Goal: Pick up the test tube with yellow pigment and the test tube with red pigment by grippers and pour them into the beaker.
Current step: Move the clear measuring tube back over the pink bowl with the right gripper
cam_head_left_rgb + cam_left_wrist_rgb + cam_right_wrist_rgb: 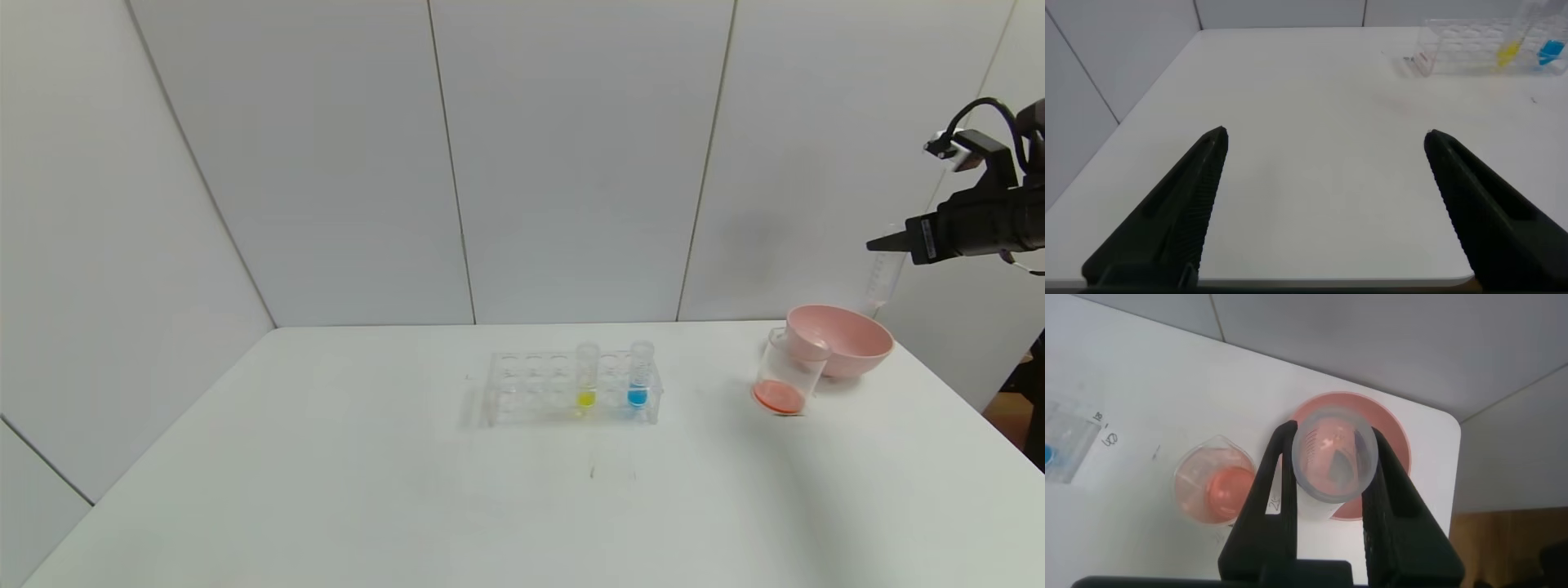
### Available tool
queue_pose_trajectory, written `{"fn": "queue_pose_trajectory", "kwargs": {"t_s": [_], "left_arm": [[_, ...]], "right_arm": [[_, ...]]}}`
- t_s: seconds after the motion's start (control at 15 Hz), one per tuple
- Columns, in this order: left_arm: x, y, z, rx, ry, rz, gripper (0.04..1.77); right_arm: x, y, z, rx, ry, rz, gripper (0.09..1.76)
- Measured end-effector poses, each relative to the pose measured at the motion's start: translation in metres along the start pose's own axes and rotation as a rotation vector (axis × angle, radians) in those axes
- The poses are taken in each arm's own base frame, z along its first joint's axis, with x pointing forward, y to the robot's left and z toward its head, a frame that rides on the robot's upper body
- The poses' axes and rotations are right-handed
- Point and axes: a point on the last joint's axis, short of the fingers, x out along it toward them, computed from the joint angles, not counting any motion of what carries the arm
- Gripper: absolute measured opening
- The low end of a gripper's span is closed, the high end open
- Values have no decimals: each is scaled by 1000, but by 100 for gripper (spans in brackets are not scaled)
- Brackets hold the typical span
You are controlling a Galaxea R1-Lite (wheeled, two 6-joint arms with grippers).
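Observation:
My right gripper (pixel 888 242) is high at the far right, shut on the test tube with red pigment (pixel 883 278). This clear tube hangs upright above the pink bowl and looks almost empty; in the right wrist view the tube's mouth (pixel 1333 461) sits between the right gripper's (pixel 1334 441) two black fingers. The beaker (pixel 785 380) stands next to the bowl with orange-red liquid at its bottom, also seen as the beaker (pixel 1215 486) below the wrist. The test tube with yellow pigment (pixel 586 377) stands in the clear rack (pixel 522 392). My left gripper (pixel 1327 135) is open over bare table.
A pink bowl (pixel 849 343) sits at the table's far right corner, close to the beaker. A tube with blue liquid (pixel 639 376) stands in the rack beside the yellow one. The white table (pixel 326 490) is walled at the back and left.

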Motion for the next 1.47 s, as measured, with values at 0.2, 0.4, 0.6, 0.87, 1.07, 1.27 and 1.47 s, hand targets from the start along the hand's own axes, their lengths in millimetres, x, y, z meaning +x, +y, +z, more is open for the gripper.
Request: {"fn": "queue_pose_trajectory", "kwargs": {"t_s": [0.2,0.4,0.6,0.87,1.07,1.27,1.47], "left_arm": [[0,0,0,0,0,0,172],[0,0,0,0,0,0,172],[0,0,0,0,0,0,172],[0,0,0,0,0,0,172],[0,0,0,0,0,0,172],[0,0,0,0,0,0,172],[0,0,0,0,0,0,172]], "right_arm": [[14,-23,-7,74,-54,-55,51],[35,-39,-18,124,-99,-105,51],[52,-50,-37,138,-108,-125,51],[71,-52,-61,141,-147,-135,51],[77,-52,-72,150,-130,-131,51],[80,-51,-75,151,-121,-127,51],[82,-51,-78,152,-114,-124,51]]}}
